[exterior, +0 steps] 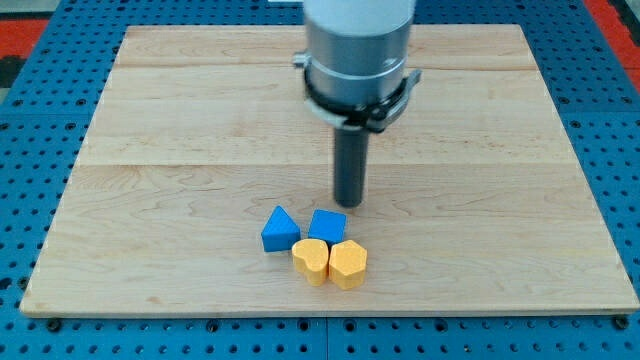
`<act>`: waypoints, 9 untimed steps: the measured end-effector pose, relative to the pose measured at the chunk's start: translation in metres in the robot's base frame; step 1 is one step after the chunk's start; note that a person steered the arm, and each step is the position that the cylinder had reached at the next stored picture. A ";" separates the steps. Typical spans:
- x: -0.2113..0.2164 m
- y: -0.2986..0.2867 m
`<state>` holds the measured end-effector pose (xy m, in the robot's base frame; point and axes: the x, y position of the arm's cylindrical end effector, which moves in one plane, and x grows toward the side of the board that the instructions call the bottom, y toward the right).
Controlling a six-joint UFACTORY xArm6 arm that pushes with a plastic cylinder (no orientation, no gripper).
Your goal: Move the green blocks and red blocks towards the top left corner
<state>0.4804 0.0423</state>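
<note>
No green or red blocks show on the wooden board. My tip rests on the board just above the blue cube, with a small gap between them. A blue triangular block lies to the left of the cube. Two yellow blocks sit below them: a heart-like one and a hexagonal one, touching each other and the blue cube. The arm's grey body hides part of the board's top middle.
The board lies on a blue perforated table. The cluster of blocks sits near the board's bottom edge, a little left of centre.
</note>
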 end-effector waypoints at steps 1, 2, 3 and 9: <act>-0.055 0.060; -0.109 0.049; -0.135 0.025; -0.158 0.054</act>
<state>0.3228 0.0966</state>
